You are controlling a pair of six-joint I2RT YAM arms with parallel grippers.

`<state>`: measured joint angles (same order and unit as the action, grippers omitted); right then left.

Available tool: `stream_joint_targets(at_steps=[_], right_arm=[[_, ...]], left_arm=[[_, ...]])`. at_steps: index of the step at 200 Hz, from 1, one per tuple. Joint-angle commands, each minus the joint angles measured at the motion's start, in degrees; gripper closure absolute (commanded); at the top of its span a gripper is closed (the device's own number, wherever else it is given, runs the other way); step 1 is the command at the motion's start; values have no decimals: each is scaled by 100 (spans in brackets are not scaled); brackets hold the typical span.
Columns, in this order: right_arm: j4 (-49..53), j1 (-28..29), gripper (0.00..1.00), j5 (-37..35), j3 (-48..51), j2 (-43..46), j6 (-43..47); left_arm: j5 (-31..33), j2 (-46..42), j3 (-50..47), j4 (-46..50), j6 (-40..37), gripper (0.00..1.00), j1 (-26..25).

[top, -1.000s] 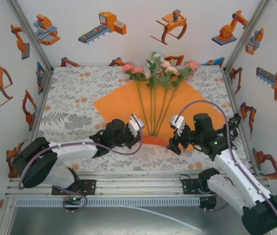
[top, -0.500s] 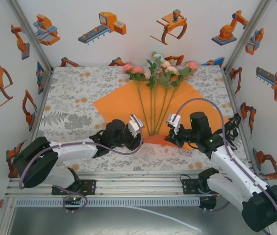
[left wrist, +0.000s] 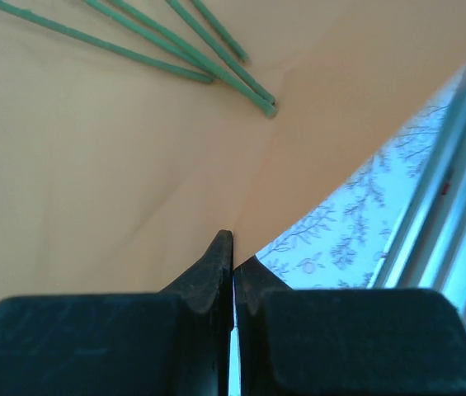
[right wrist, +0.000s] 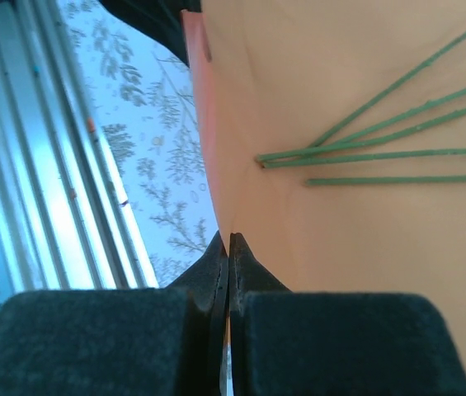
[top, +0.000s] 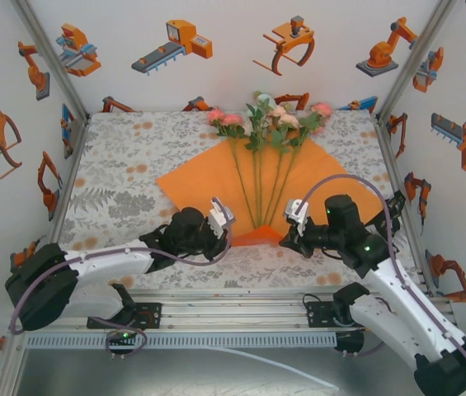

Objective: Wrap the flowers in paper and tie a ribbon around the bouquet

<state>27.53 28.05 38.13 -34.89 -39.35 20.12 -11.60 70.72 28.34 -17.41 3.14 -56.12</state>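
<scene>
The orange paper (top: pixel 200 177) lies like a diamond on the tablecloth. The flowers (top: pixel 270 121) rest on it, heads at the far end, thin green stems (top: pixel 257 186) fanning toward me. My left gripper (top: pixel 234 234) is shut on the paper's near edge, left of the stem ends. My right gripper (top: pixel 285 239) is shut on the same edge to their right. Between them the near corner (top: pixel 256 237) buckles upward. The left wrist view has the left gripper (left wrist: pixel 233 247) pinching paper (left wrist: pixel 92 165) below the stems (left wrist: pixel 216 62). The right gripper (right wrist: pixel 228 247) pinches paper (right wrist: pixel 364 247) beside the stems (right wrist: pixel 381 148). The black ribbon is at the table's right edge.
A grey floral tablecloth (top: pixel 121 177) covers the table, with white printed walls around it. An aluminium rail (top: pixel 233 309) runs along the near edge, close behind both grippers, and shows as the rail (left wrist: pixel 455 206) and the rail (right wrist: pixel 43 165) in the wrist views.
The right gripper swung inward toward the stem ends with the paper's edge. The left gripper drew back slightly to the left. The near corner now stands up more.
</scene>
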Motion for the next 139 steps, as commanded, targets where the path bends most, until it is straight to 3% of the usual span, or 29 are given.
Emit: stream_joint_targets(at_steps=[1,21,43,73,90,107,123,139], right_arm=[[440,188,100,49,-214,389,-342],[492,288,100,65,-248,413,-405],[430,286,100,-486,-255,297,-61],[-6,271,91,-1667,-263,-251,251],[-306,246,88,-1946,-282,-668,282],[-600,194,88,-2023,-208,-1052,282],[-842,127,90,-2126,-147,-1351,245],[-1085,93,94,-2368,-108,-1550,149]], left_arm=[[-2,-368,-76,394,352,91,-262],[150,-528,-4,553,390,91,-416],[453,-508,-43,403,308,89,-416],[778,-60,140,161,194,71,-386],[881,330,230,-76,187,63,-373],[873,677,230,-416,262,56,-329],[877,898,233,-649,370,38,-280],[834,1017,247,-729,383,36,-234]])
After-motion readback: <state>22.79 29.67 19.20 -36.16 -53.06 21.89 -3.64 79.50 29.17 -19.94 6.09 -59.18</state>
